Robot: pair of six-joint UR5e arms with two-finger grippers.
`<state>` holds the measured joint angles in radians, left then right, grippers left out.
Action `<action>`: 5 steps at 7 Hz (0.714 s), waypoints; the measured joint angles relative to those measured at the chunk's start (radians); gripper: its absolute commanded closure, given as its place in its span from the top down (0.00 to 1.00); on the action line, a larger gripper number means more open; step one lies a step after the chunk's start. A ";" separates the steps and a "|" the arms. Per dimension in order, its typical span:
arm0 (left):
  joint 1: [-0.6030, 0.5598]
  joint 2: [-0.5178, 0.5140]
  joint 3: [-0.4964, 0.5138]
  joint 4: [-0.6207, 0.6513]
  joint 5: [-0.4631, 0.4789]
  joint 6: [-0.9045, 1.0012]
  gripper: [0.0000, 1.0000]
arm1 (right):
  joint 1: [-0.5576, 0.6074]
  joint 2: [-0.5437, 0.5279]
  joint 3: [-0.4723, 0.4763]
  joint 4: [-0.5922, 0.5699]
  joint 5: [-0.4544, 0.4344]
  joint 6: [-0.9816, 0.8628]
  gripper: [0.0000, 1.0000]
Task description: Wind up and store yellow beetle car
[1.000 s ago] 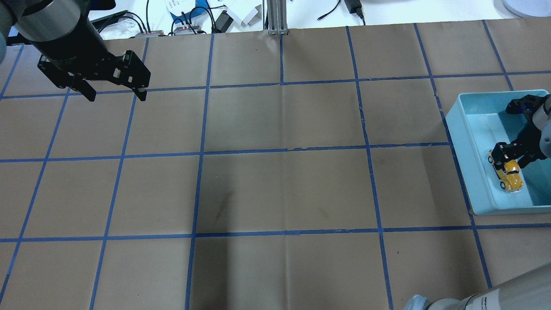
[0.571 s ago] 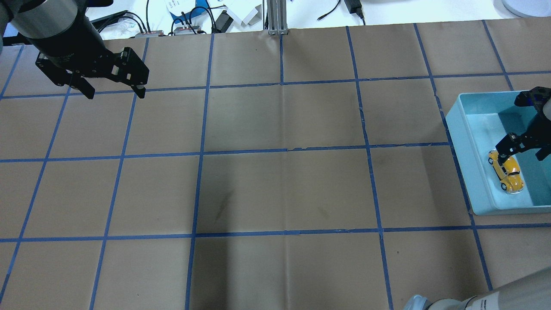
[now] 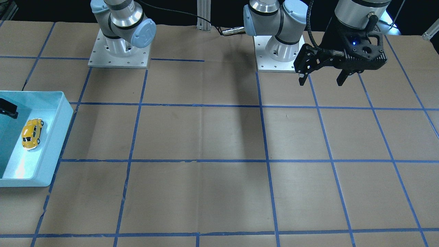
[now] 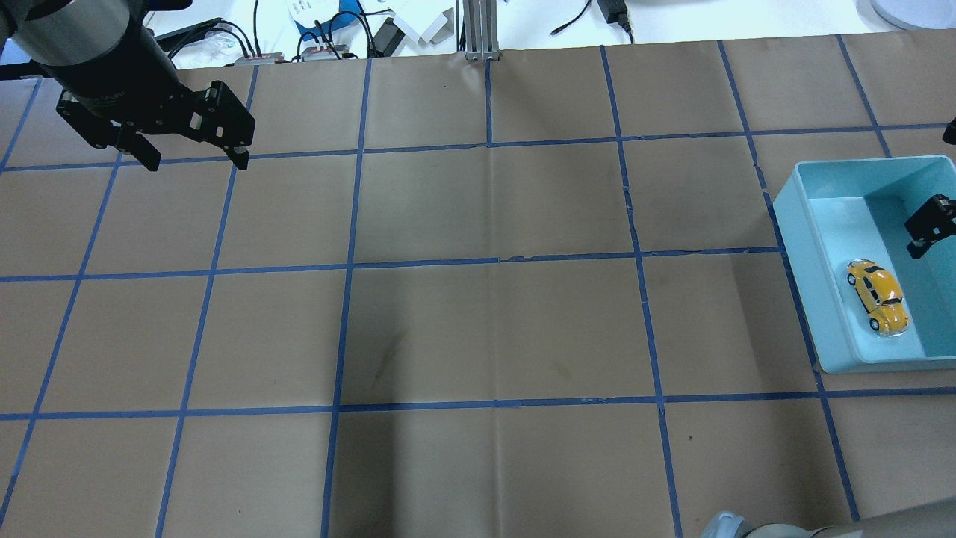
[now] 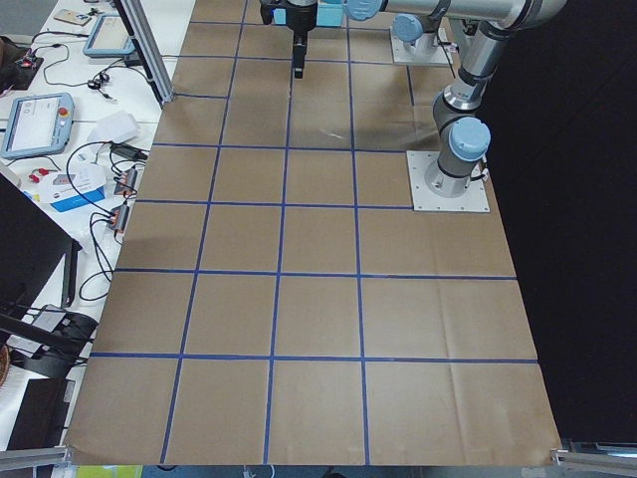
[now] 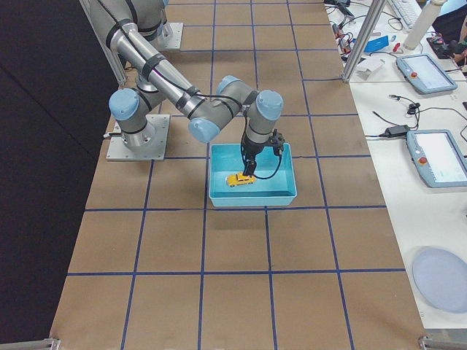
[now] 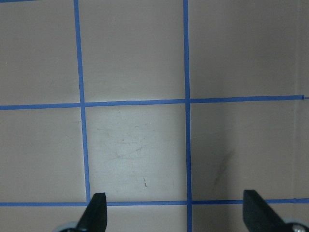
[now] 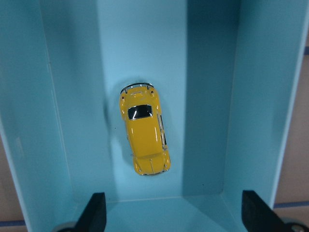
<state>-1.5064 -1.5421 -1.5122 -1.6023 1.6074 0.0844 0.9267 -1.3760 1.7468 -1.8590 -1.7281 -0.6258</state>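
The yellow beetle car (image 4: 878,296) stands on its wheels on the floor of a light blue bin (image 4: 803,254) at the table's right edge. It also shows in the front view (image 3: 31,133), the right side view (image 6: 240,179) and the right wrist view (image 8: 144,136). My right gripper (image 8: 176,212) is open and empty. It hangs above the bin and clear of the car, with one finger (image 4: 928,223) showing at the overhead view's edge. My left gripper (image 4: 196,160) is open and empty, high over the far left of the table. It also shows in the front view (image 3: 321,82).
The table is brown paper with a blue tape grid. An aluminium post (image 4: 478,30), cables and small boxes lie along the far edge. The two arm bases (image 3: 118,51) stand at the robot's side of the table.
My right gripper has lifted off the car and drawn back to the right; the car stays in the bin. My left gripper has stayed in place.
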 measured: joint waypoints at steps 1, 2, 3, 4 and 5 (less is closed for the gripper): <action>-0.001 -0.001 0.003 0.000 -0.001 0.000 1.00 | 0.000 -0.023 -0.049 0.043 0.002 -0.001 1.00; 0.001 -0.001 0.007 0.000 -0.003 0.001 1.00 | 0.003 -0.043 -0.101 0.093 0.004 0.001 1.00; 0.001 0.001 0.006 0.000 -0.003 0.001 1.00 | 0.008 -0.069 -0.157 0.151 0.007 0.006 1.00; 0.002 0.003 0.006 0.000 -0.003 0.001 1.00 | 0.011 -0.095 -0.214 0.215 0.009 0.008 1.00; 0.002 0.003 0.008 -0.001 -0.004 0.001 1.00 | 0.011 -0.112 -0.264 0.280 0.009 0.009 1.00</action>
<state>-1.5045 -1.5389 -1.5046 -1.6036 1.6037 0.0858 0.9376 -1.4884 1.4828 -1.5792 -1.7196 -0.6167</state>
